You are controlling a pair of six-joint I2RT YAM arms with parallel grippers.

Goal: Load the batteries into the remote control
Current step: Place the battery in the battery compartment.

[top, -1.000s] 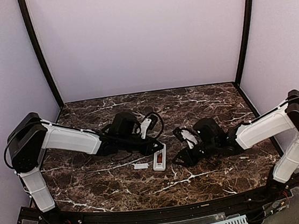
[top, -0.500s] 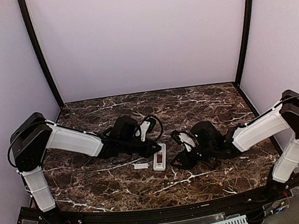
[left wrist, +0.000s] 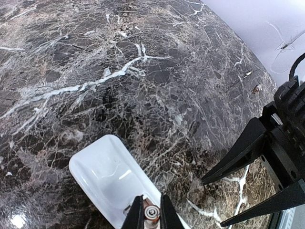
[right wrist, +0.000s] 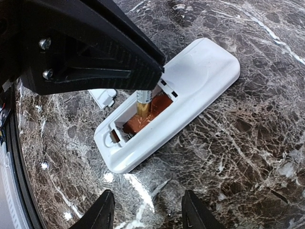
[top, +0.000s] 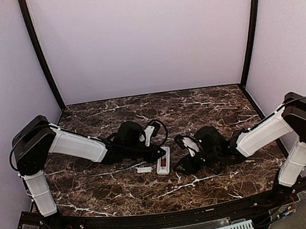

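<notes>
The white remote control (top: pixel 163 160) lies back up at the table's middle, its compartment open. One reddish-brown battery (right wrist: pixel 138 121) lies in the compartment. My left gripper (top: pixel 158 153) is shut on a second battery (left wrist: pixel 152 213), held end-down in the compartment beside the first; its gold end shows in the right wrist view (right wrist: pixel 143 107). My right gripper (right wrist: pixel 150 212) is open and empty, low over the table just right of the remote (right wrist: pixel 200 81), with its fingers (left wrist: pixel 243 150) showing in the left wrist view.
The small flat white cover piece (top: pixel 144 169) lies just left of the remote, also in the right wrist view (right wrist: pixel 104 98). A small pale sliver (top: pixel 249 161) lies on the marble to the right. Purple walls enclose the table on three sides.
My right gripper has moved left, closer to the remote. My left gripper has shifted slightly right and down over the compartment with the battery.
</notes>
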